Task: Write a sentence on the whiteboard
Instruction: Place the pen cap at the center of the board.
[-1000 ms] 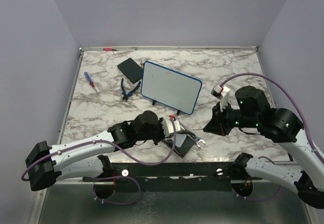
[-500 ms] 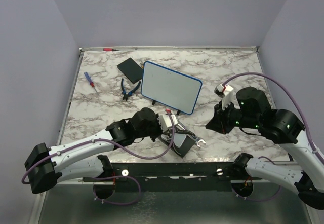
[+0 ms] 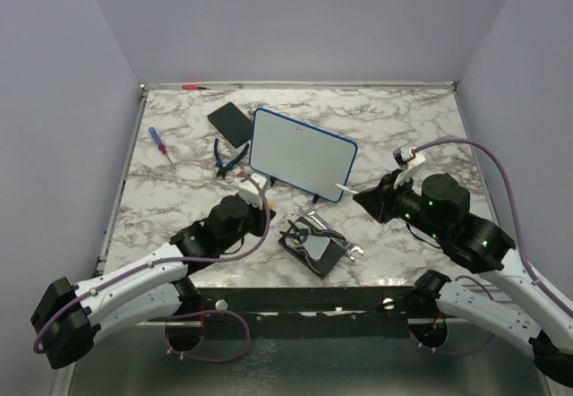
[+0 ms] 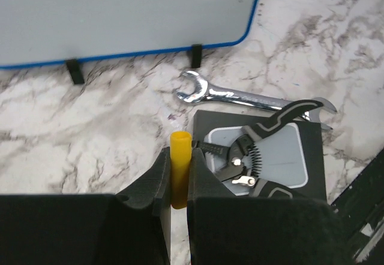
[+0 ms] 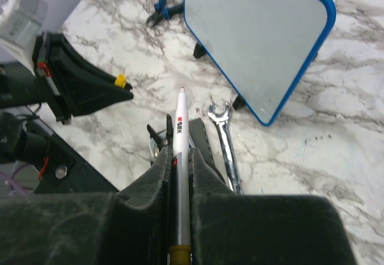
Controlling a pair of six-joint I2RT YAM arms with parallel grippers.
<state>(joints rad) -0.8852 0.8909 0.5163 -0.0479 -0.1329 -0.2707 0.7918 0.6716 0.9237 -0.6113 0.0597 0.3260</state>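
The whiteboard [image 3: 300, 154] stands on small black feet at the table's middle, its blue-rimmed face blank; no sentence is in view. It also fills the top of the left wrist view as the whiteboard [image 4: 120, 13]. My right gripper [image 3: 365, 199] is shut on a white marker [image 5: 181, 121] just right of the board's lower corner. The marker's tip points left toward the whiteboard [image 5: 252, 43]. My left gripper [image 3: 254, 182] sits in front of the board's left foot, shut on a short yellow cap [image 4: 180, 169]. That yellow cap [image 5: 120, 80] shows in the right wrist view too.
A black box [image 3: 315, 245] with black-handled pliers on it lies between the arms, with a wrench [image 3: 340, 241] at its far side. Blue pliers [image 3: 228, 157], a black pad [image 3: 232, 122] and a blue-handled screwdriver [image 3: 158, 142] lie left of the board.
My left gripper has drawn back from the black box, to the left. My right gripper has swung across and turned, so the marker now points left at the board's corner.
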